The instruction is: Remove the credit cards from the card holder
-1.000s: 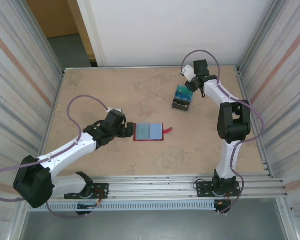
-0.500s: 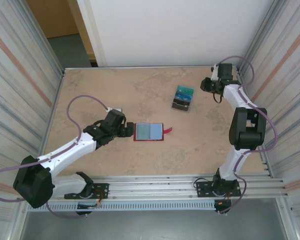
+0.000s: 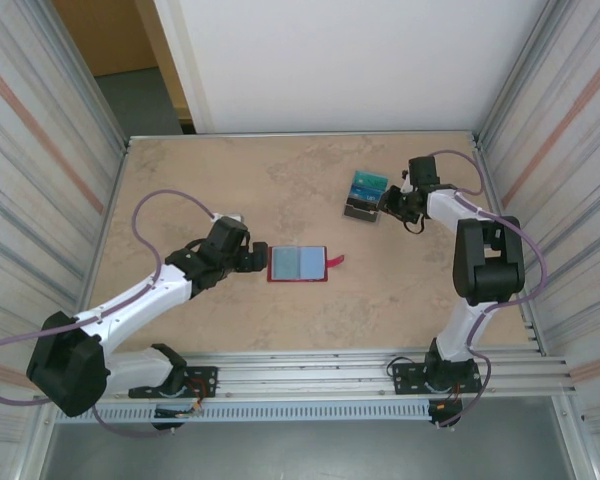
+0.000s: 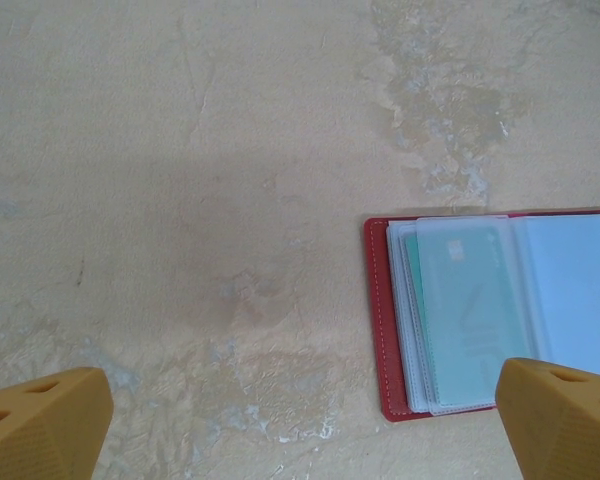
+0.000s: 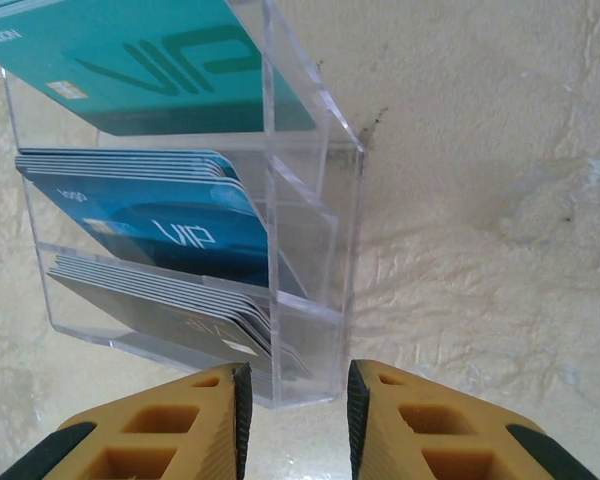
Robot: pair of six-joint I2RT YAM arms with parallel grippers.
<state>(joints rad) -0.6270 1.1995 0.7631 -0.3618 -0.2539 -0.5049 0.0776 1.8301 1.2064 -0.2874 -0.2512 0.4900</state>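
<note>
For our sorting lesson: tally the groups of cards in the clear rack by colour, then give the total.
Teal card group: 1
Blue card group: 1
Grey card group: 1
Total in the clear rack: 3

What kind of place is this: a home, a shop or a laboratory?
Most likely a laboratory robot cell. Two robot arms are bolted to a rail at the edge of the table, ribbed panel walls enclose it, and a red card holder lies there as a prop.
</note>
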